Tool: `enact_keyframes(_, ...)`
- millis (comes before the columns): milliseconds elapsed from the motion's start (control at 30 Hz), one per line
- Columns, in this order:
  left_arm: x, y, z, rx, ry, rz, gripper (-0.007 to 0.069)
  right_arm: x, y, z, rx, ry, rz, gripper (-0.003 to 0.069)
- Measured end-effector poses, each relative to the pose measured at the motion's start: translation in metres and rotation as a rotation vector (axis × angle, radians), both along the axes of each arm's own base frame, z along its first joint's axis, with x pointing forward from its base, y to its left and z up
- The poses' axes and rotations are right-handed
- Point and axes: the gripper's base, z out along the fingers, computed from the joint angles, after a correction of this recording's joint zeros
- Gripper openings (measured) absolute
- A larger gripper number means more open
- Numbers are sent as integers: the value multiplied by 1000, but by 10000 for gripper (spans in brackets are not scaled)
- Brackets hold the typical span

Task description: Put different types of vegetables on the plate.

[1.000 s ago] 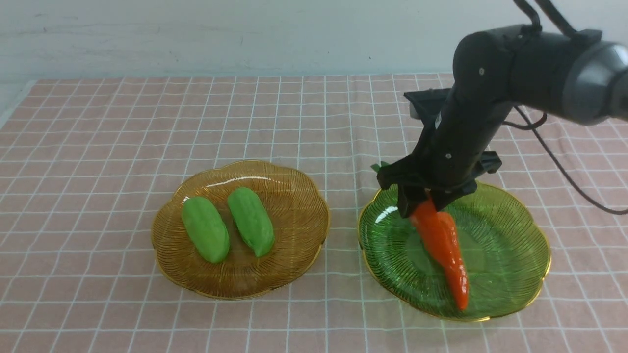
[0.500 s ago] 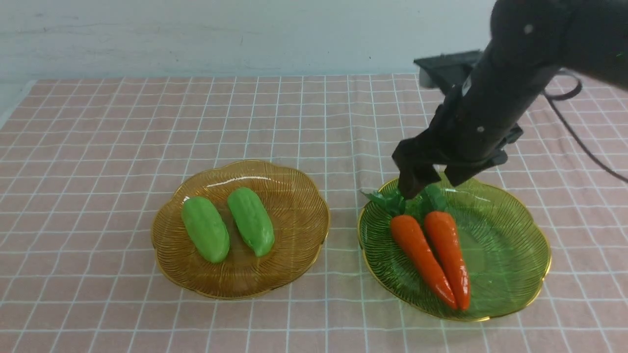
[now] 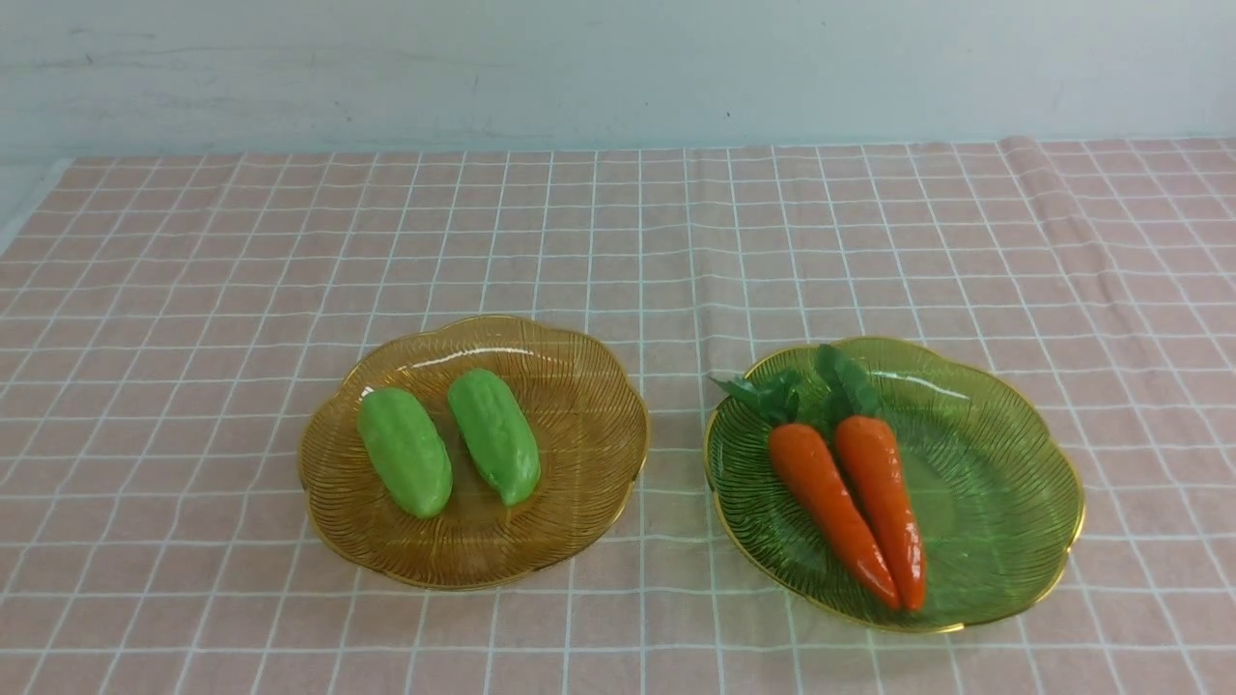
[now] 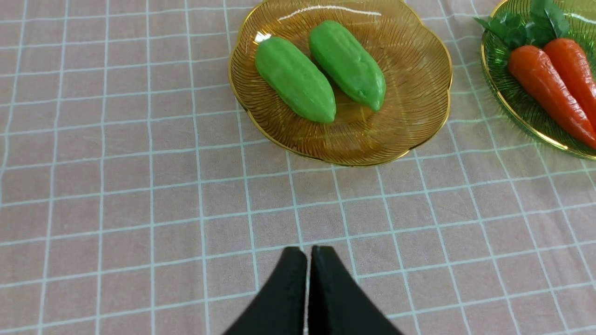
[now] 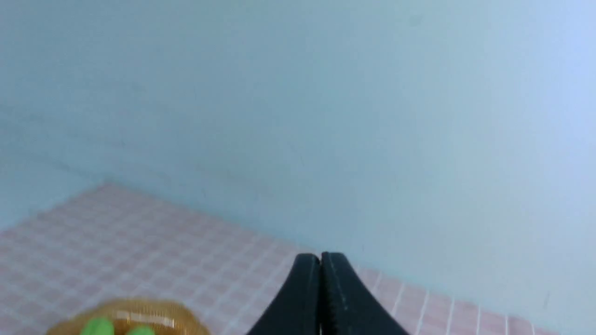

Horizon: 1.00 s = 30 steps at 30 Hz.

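Observation:
Two light-green gourds lie side by side on an amber glass plate. To its right a green glass plate holds two orange carrots with dark leafy tops. Neither arm shows in the front view. In the left wrist view my left gripper is shut and empty over bare cloth, short of the amber plate. In the right wrist view my right gripper is shut and empty, raised and facing the wall, with the amber plate low in that picture.
A pink checked cloth covers the table. A pale wall stands behind it. The cloth's left edge shows at the far left.
My right gripper let go of the carrot on the green plate, rose, drew back out of the front view and shut. Both carrots now lie on that plate.

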Motion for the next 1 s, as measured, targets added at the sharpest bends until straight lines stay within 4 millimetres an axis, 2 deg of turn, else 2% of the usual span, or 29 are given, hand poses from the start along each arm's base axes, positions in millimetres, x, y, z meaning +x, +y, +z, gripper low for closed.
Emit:
enact_keyframes(100, 1, 0, 1, -5, -15, 0, -4, -29, -12, -39, 121, -182, 21, -15)
enact_keyframes(167, 1, 0, 2, -7, -24, 0, -4, -44, -19, -58, 190, -272, 35, -15)
enact_keyframes(233, 2, -1, 3, -10, -39, 1, -4, -48, -19, -77, 247, -316, 53, -15)
enact_keyframes(333, 4, -1, 2, -16, -53, -1, -4, -39, -15, -90, 261, -274, 60, -15)
enact_keyframes(533, 5, -2, -10, -4, -62, -16, -4, -38, -14, -92, 260, -278, 60, -15)
enact_keyframes(1000, -32, 12, -48, -27, -230, -21, -4, -38, -15, -91, 253, -284, 57, -15)
